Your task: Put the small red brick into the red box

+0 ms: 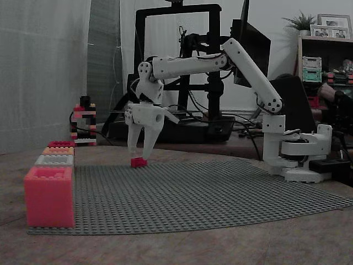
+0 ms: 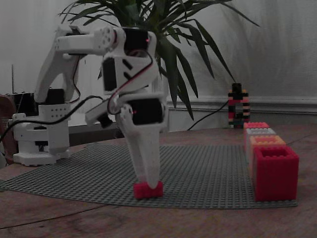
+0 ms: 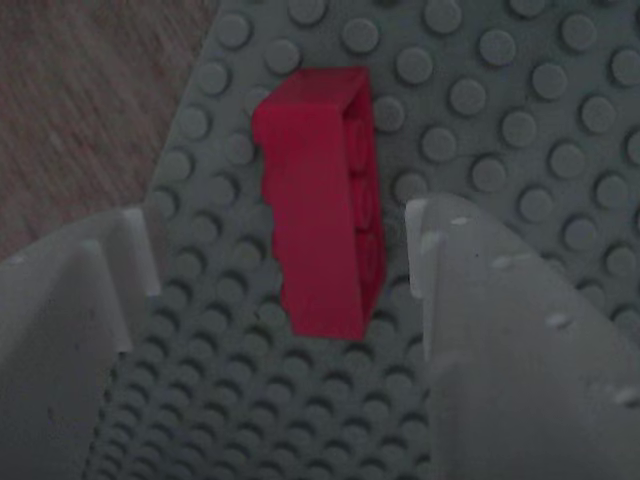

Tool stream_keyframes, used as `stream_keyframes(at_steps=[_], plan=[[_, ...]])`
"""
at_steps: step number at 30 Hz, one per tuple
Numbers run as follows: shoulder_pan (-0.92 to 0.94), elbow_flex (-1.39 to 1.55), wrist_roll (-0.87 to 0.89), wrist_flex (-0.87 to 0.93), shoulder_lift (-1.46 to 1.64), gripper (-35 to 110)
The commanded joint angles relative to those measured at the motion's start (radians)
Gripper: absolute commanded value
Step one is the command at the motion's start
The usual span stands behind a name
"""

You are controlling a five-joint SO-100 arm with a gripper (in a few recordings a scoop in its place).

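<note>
— Small red brick [image 3: 320,200], where?
— Down on the grey studded baseplate [image 3: 500,100], close to its edge, with bare wooden table [image 3: 90,90] just beyond. Not lifted.
— And the gripper [image 3: 280,240]?
— Partly open, white fingers [image 3: 500,330] straddling the brick, one on each side. Holding nothing. In the wrist view, right-hand finger just beside the brick, left-hand one farther off across a strip of bare studs.
— Same from the side?
— Yes. Pointing almost straight down in both fixed views, tips low over the baseplate, right at the brick.
— Red box [image 1: 49,196]?
— Well apart from the brick, at the front left corner of the baseplate in a fixed view, open top up. Right behind it, a row of boxes [image 1: 55,160] running back along the same edge.
— Farther back?
— White arm base [image 1: 300,160] by the baseplate's right edge, a small tower of stacked bricks [image 1: 84,121] past the row, a black frame [image 1: 176,55] behind the arm.
</note>
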Motion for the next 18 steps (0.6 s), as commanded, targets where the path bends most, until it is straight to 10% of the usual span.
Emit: stream_keyframes(at_steps=[1,18], plan=[[0.023,-0.064,0.003,0.020,0.028,22],[0.020,-0.130,0.009,0.035,-0.021,0]])
